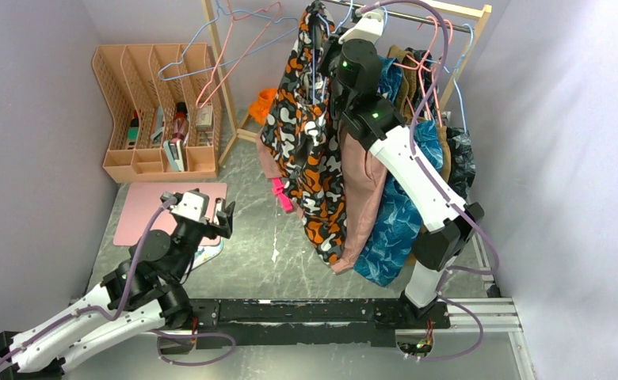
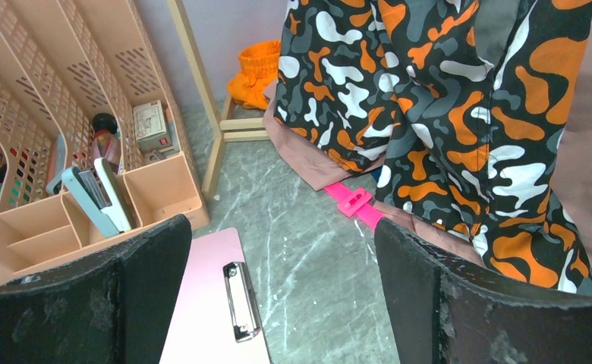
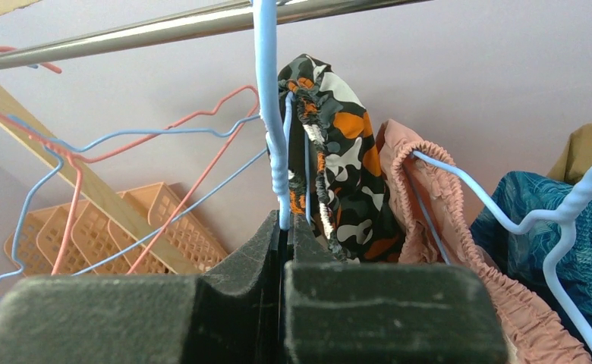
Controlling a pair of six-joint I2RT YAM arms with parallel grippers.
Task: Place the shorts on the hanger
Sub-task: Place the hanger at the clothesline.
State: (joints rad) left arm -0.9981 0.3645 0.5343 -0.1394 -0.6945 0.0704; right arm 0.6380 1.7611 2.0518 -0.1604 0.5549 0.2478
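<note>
The shorts point(image 1: 306, 150), in an orange, black, white and grey blotch print, hang from the light-blue hanger point(image 3: 269, 121) on the rack's metal rail point(image 3: 164, 29). Their elastic waistband is bunched just right of the hanger's neck in the right wrist view point(image 3: 338, 167). My right gripper point(image 3: 284, 226) is raised to the rail and shut on the hanger's twisted neck, below the hook that reaches up to the rail. My left gripper point(image 1: 225, 215) is open and empty, well above the table left of the shorts point(image 2: 445, 98); its wide gap shows in the left wrist view point(image 2: 281, 243).
A dusty-pink garment point(image 1: 361, 198) and a blue leaf-print garment point(image 1: 393, 229) hang right of the shorts. Spare pink and blue hangers point(image 3: 65, 159) hang at the rail's left. A peach desk organizer point(image 1: 155, 103), a pink clipboard point(image 1: 155, 210) and a pink clip point(image 2: 357, 203) lie nearby.
</note>
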